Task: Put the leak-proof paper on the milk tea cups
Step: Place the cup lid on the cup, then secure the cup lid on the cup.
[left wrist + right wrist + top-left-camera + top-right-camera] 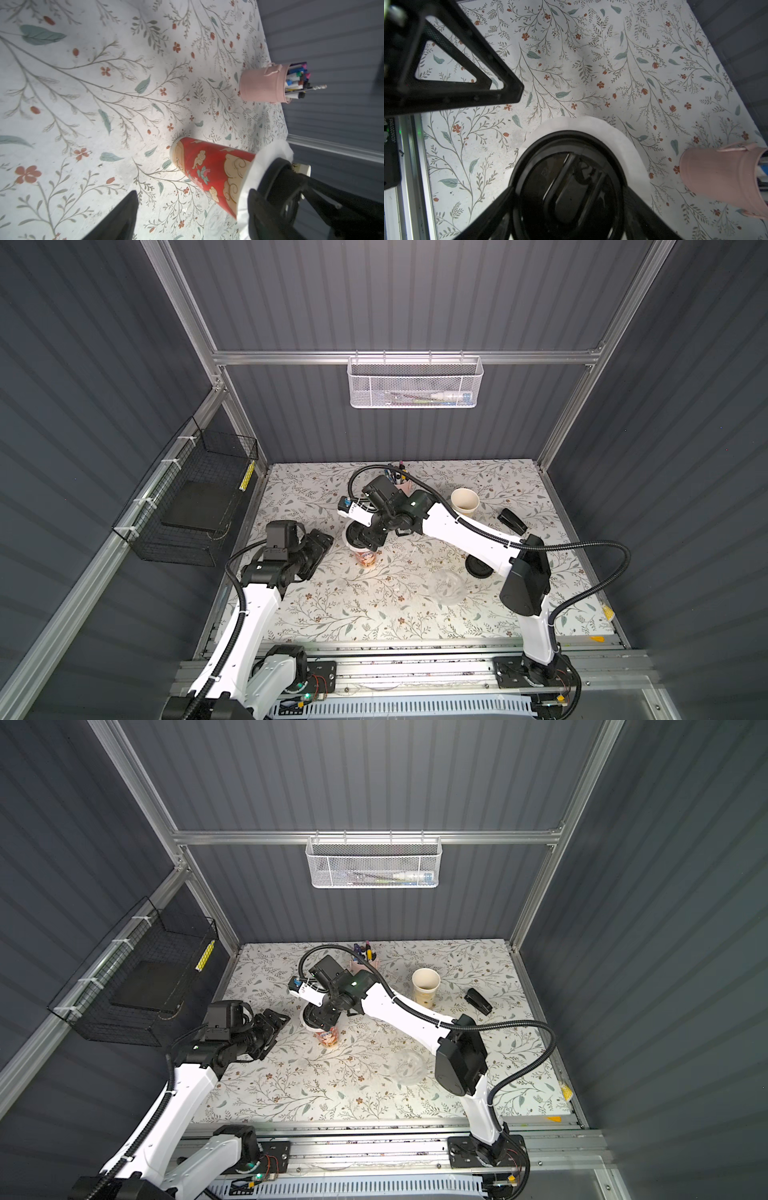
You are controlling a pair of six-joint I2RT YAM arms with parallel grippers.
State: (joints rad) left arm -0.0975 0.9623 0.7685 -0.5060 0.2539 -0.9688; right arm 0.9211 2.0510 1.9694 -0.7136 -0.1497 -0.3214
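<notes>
In both top views the red-orange milk tea cup (pixel 365 560) (pixel 328 1040) stands upright mid-table. A whitish sheet of leak-proof paper (pixel 591 124) (pixel 272 149) drapes over its mouth, and a round black lid (pixel 569 166) sits on the sheet. My right gripper (pixel 569 188) (pixel 363 541) is directly above, open, one finger on each side of the lid's rim. My left gripper (pixel 187 218) (pixel 326 541) is open and holds nothing, just left of the cup and apart from it. The cream milk tea cup (pixel 465 502) (pixel 426 986) stands uncovered at the back right. A second crinkly film (pixel 446 585) (pixel 409 1067) lies on the table.
A pink pen holder (pixel 264 83) (pixel 720 176) stands behind the red cup. A second black lid (pixel 478 566) lies beside the right arm. A black stapler (pixel 511 520) lies at the right. A black wire basket (pixel 187 506) hangs on the left wall.
</notes>
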